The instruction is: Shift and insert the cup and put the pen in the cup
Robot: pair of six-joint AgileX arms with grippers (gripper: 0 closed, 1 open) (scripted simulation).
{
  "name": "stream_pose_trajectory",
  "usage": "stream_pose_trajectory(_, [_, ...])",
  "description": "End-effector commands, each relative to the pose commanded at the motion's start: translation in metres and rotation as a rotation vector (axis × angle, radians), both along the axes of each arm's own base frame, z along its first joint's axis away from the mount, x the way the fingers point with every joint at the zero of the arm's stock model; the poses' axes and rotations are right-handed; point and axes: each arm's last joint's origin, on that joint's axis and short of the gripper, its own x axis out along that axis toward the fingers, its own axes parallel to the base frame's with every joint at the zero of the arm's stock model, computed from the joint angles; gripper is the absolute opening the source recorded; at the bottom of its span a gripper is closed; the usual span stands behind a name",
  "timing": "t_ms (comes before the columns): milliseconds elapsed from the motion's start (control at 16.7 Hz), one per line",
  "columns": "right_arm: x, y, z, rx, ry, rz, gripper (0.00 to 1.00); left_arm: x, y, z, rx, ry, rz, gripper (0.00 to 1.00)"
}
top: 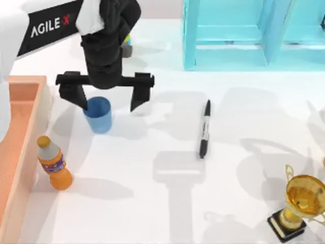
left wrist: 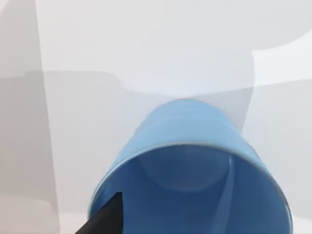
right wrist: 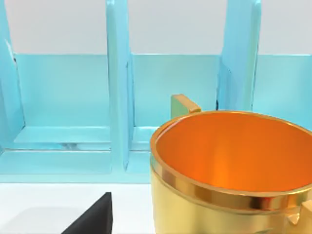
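Bright, even rendered light, no blur or edge distortion. Soft grey shadows fall on the white table [top: 167, 213], cast toward the top view's right from the cup [top: 98, 115] and bottle [top: 53, 163]. Glossy highlights on the trophy [top: 301, 201].

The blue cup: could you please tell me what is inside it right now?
The cup is empty; its bare floor shows. The pen lies apart on the table. One finger of the open left pincer covers part of the rim.
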Motion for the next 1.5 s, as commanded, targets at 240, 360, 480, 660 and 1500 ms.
stream_pose_trajectory(240, [0.000,0.000,0.000,0.000,0.000,0.000,1.00,0.000,-0.001,0.000,0.000,0.001,-0.003,1.00])
stream_pose_trajectory(360, [0.000,0.000,0.000,0.000,0.000,0.000,1.00,0.002,-0.002,0.003,0.005,0.010,-0.001,1.00])
stream_pose_trajectory(480, [0.000,0.000,0.000,0.000,0.000,0.000,1.00,0.006,-0.005,0.011,0.013,0.026,-0.002,1.00])
stream_pose_trajectory(660, [0.000,0.000,0.000,0.000,0.000,0.000,1.00,0.015,-0.010,0.037,0.018,0.038,-0.003,1.00])
stream_pose_trajectory(1500, [0.000,0.000,0.000,0.000,0.000,0.000,1.00,-0.002,-0.001,0.149,-0.001,-0.001,-0.003,1.00])
